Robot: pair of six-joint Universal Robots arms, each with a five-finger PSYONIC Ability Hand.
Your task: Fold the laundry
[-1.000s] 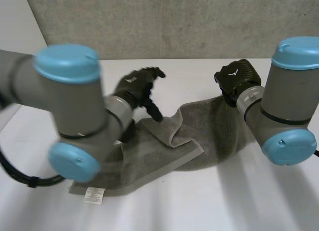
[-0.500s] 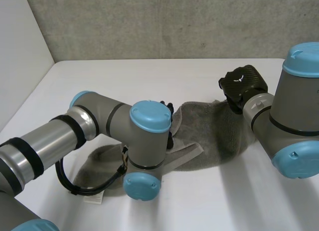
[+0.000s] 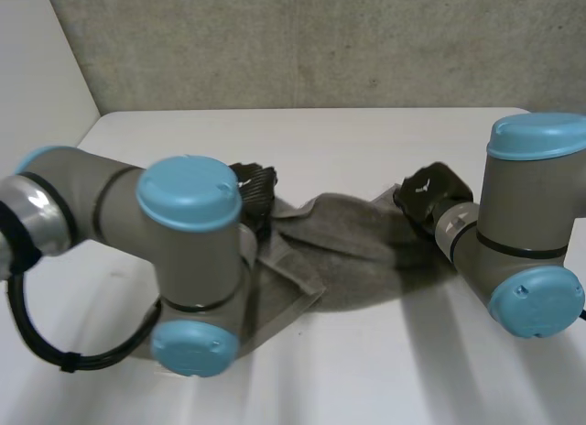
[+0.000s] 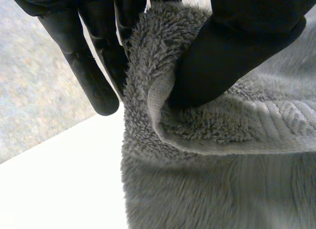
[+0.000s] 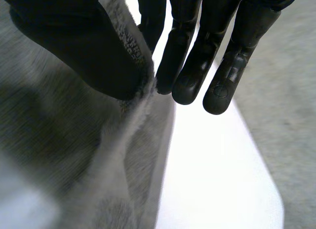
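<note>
The left hand [image 3: 255, 190] and right hand [image 3: 424, 190] each pinch a towel [image 3: 357, 251] edge between thumb and fingers over the counter [image 3: 366, 136].

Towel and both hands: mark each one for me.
towel [image 4: 222, 189]: left wrist view, flat pile below the folded edge.
left hand [image 4: 247, 41]: left wrist view, on the thumb.
right hand [image 5: 74, 46]: right wrist view, on the thumb.

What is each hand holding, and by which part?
Both pinch the towel: left hand at a hemmed edge, right hand at the opposite end's edge.
</note>
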